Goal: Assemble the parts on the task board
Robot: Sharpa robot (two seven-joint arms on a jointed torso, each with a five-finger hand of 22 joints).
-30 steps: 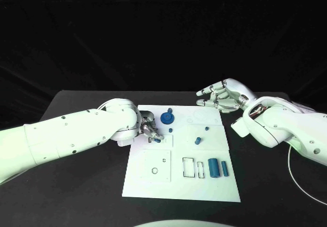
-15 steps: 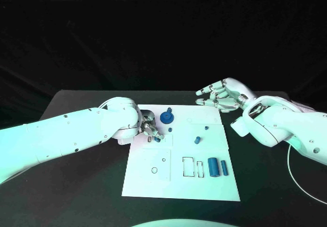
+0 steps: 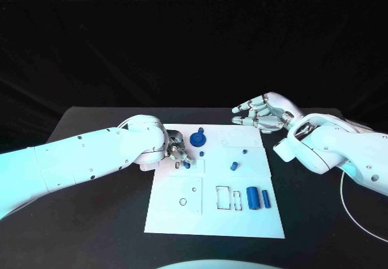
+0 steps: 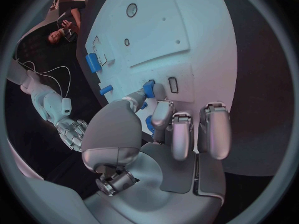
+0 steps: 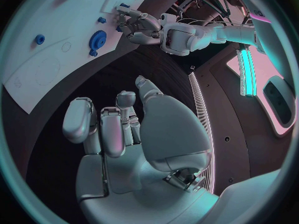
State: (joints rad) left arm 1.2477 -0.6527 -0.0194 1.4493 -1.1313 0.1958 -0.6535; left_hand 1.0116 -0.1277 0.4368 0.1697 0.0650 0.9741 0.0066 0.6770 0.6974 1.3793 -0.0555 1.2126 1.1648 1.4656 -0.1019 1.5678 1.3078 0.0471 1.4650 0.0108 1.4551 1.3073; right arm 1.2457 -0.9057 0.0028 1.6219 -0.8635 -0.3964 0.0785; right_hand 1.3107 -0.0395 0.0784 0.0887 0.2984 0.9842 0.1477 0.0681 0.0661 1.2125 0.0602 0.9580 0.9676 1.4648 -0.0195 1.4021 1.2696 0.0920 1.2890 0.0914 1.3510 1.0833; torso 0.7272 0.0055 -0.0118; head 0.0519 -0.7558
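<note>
Blue peg pinched at the left hand fingertips, low over the task board near its left edge, beside the gear. Judged: keep it upright, lower straight into its hole, release only once seated. Right hand hovers beyond the board's far edge, fingers curled, holding nothing.

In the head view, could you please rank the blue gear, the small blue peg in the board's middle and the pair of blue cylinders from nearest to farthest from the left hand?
1. Blue gear: just beside the left hand, near the board's far edge.
2. Small blue peg: mid-board, toward the right arm's side.
3. Pair of blue cylinders: nearer the robot's body, on the board's right part.
</note>
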